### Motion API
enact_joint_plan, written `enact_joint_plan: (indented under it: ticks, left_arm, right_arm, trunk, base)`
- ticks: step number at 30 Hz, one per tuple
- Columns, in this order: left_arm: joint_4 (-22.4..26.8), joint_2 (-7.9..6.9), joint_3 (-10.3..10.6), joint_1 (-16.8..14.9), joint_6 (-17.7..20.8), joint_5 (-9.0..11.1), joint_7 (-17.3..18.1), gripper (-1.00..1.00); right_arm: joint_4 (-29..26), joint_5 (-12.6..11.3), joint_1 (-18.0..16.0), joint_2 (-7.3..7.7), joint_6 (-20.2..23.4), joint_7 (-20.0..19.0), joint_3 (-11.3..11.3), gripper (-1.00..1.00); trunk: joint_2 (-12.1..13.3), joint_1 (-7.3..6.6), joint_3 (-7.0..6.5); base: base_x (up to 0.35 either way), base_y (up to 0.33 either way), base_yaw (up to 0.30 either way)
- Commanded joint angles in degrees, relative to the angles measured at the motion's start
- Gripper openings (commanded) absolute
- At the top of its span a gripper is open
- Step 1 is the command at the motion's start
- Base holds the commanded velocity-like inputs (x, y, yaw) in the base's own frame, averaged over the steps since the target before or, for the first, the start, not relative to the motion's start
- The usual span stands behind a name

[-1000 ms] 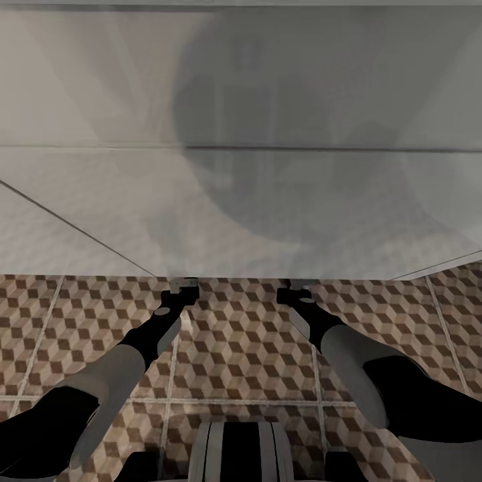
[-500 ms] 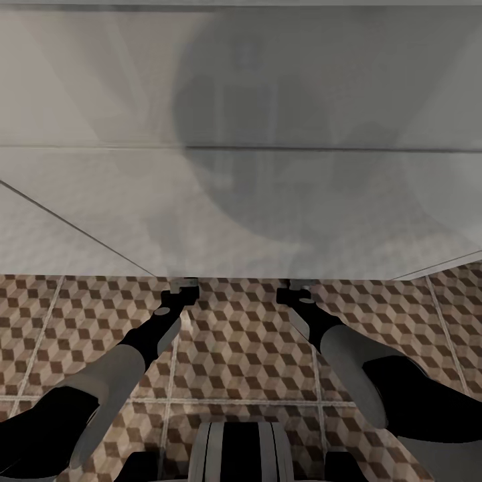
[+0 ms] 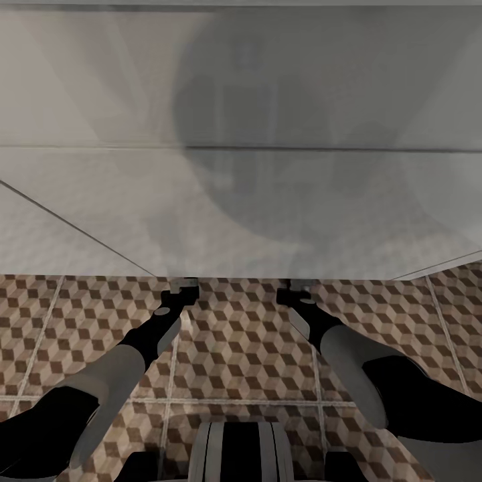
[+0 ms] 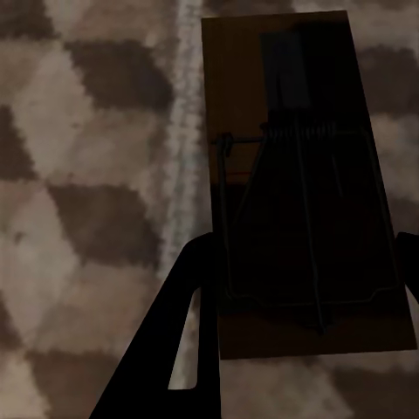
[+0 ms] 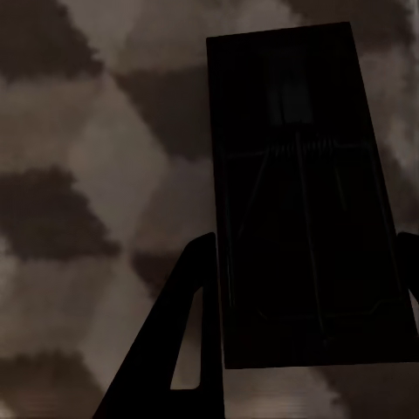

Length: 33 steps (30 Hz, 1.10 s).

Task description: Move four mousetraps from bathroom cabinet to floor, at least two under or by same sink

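Note:
My two arms reach forward low over the bathroom floor (image 3: 241, 348), patterned with brown and beige cubes. My left gripper (image 3: 182, 286) and right gripper (image 3: 299, 288) end at the foot of a broad white surface (image 3: 241, 201). In the left wrist view, a mousetrap (image 4: 288, 175) lies flat between the left gripper's (image 4: 301, 262) fingers, close above the tiles (image 4: 78, 218). Another mousetrap (image 5: 288, 131), deep in shadow, is held the same way by the right gripper (image 5: 305, 253). The cabinet and the sink basin are out of view.
The white surface rises straight ahead and carries my own shadow; I cannot tell what fixture it is. A pale grout line (image 4: 179, 175) runs beside the left trap. My base (image 3: 241, 452) shows at the bottom edge.

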State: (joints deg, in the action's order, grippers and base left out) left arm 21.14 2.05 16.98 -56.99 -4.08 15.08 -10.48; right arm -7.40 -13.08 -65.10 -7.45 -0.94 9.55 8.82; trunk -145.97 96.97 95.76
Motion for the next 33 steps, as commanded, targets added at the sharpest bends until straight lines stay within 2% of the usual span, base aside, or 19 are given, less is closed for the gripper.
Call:
enact_joint_plan:
  ticks: [1, 7, 13, 26, 27, 33]
  left_arm:
    - [0.0, -0.03, 0.5, 0.0, -0.2, 0.5, -0.5, -1.00]
    - [0.0, -0.05, 0.5, 0.0, -0.2, 0.5, -0.1, -1.00]
    - [0.0, -0.11, 0.5, 0.0, -0.3, 0.7, 2.5, -1.00]
    - [0.0, -0.07, 0.5, 0.0, -0.4, 0.7, 3.1, -1.00]
    - [0.0, -0.06, 0.5, 0.0, -0.4, 0.7, 3.1, -1.00]
    - [0.0, -0.04, 0.5, 0.0, -0.4, 0.7, 3.1, -1.00]
  right_arm:
    - [0.2, -0.6, 0.0, 0.00, -0.1, 0.2, 0.5, -1.00]
    - [1.4, -0.7, 0.0, -0.03, -0.4, 0.2, 0.5, -1.00]
    - [1.8, -0.7, 0.0, -0.04, -1.2, 0.2, 0.5, -1.00]
    - [1.9, -0.7, 0.0, 0.01, -1.4, 0.3, 0.5, -1.00]
    - [1.9, -0.7, 0.0, 0.05, -1.4, 0.3, 0.5, 1.00]
    - [1.9, -0.8, 0.0, 0.14, -1.3, 0.3, 0.5, 1.00]
  trunk:
    - [0.0, -0.01, 0.03]
    - [0.0, -0.01, 0.03]
    - [0.0, -0.01, 0.03]
    - [0.0, -0.01, 0.03]
    - [0.0, -0.01, 0.03]
    - [0.0, -0.01, 0.03]
  base:
    - [0.000, 0.000, 0.000]
    - [0.000, 0.000, 0.000]
    - [0.000, 0.000, 0.000]
    - [0.000, 0.000, 0.000]
    - [0.000, 0.000, 0.000]
    - [0.000, 0.000, 0.000]
